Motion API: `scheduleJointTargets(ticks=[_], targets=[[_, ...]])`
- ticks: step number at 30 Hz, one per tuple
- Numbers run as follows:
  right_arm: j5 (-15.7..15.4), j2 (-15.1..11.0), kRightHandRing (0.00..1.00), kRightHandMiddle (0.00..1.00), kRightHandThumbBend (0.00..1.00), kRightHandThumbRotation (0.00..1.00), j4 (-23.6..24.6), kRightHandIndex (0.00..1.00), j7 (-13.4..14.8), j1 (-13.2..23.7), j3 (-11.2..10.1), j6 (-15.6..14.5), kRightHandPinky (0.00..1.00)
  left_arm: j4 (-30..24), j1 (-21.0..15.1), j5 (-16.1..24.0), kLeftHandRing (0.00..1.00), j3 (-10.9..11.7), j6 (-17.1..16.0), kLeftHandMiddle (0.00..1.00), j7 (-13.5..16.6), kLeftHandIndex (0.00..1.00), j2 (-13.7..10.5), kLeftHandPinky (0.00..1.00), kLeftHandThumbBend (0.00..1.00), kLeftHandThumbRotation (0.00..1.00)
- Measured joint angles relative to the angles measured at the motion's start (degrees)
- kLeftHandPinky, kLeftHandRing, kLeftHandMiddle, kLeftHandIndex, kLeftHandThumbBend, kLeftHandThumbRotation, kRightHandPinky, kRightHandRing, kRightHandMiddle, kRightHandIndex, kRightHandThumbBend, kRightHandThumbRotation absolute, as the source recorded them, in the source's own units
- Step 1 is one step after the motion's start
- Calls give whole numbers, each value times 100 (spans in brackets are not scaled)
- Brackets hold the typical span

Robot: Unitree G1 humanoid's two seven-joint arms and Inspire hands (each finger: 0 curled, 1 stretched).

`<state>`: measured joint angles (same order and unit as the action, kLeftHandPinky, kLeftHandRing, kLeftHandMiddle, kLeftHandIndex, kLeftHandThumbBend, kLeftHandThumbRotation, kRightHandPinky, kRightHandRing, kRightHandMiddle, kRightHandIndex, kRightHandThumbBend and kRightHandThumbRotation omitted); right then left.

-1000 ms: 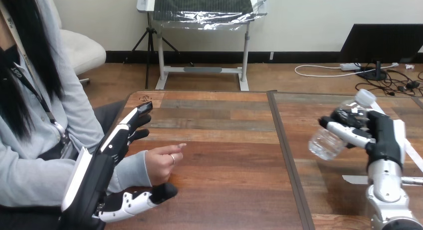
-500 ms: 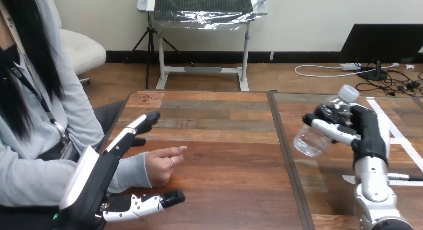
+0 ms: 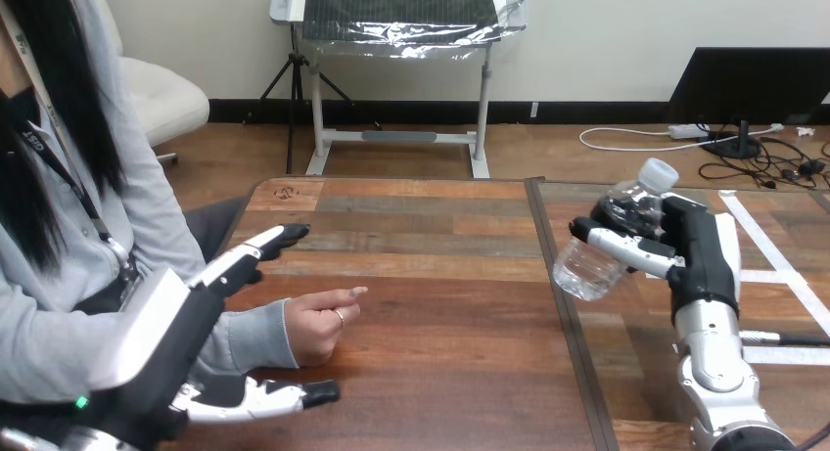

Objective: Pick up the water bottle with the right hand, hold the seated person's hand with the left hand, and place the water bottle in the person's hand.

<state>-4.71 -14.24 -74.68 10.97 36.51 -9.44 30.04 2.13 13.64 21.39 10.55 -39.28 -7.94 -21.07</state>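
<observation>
My right hand (image 3: 693, 244) is shut on a clear water bottle (image 3: 609, 238) with a white cap, held tilted above the right half of the table, cap up and to the right. The person's hand (image 3: 319, 323) rests on the table at the left, loosely closed, one finger pointing right. My left hand (image 3: 176, 334) is open around the person's wrist and grey sleeve: fingers (image 3: 256, 249) stretch out behind the wrist, the thumb (image 3: 279, 396) is held above the table in front of it. It does not grip the wrist.
A dark seam (image 3: 558, 294) splits the wooden table (image 3: 440, 353) into two halves. White tape strips (image 3: 783, 275) lie on the right half near my right arm. The person sits at the table's left side.
My right hand has carried the bottle left, toward the table's middle seam. My left arm has dropped lower and turned, its fingers lowering beside the person's wrist. The person's hand has stayed put.
</observation>
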Motion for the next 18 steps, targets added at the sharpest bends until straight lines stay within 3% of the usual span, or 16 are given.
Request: scheduleJointTargets(ticks=[10, 18], targets=[[7, 65, 39, 48, 78, 0, 72, 48, -92, 0, 43, 206, 31, -269, -7, 311, 83, 192, 404, 84, -7, 84, -508, 78, 100, 30], [24, 67, 39, 48, 77, 0, 199, 48, -184, 0, 48, 338, 31, -276, -25, 406, 83, 267, 736, 83, -113, 83, -967, 78, 100, 22]])
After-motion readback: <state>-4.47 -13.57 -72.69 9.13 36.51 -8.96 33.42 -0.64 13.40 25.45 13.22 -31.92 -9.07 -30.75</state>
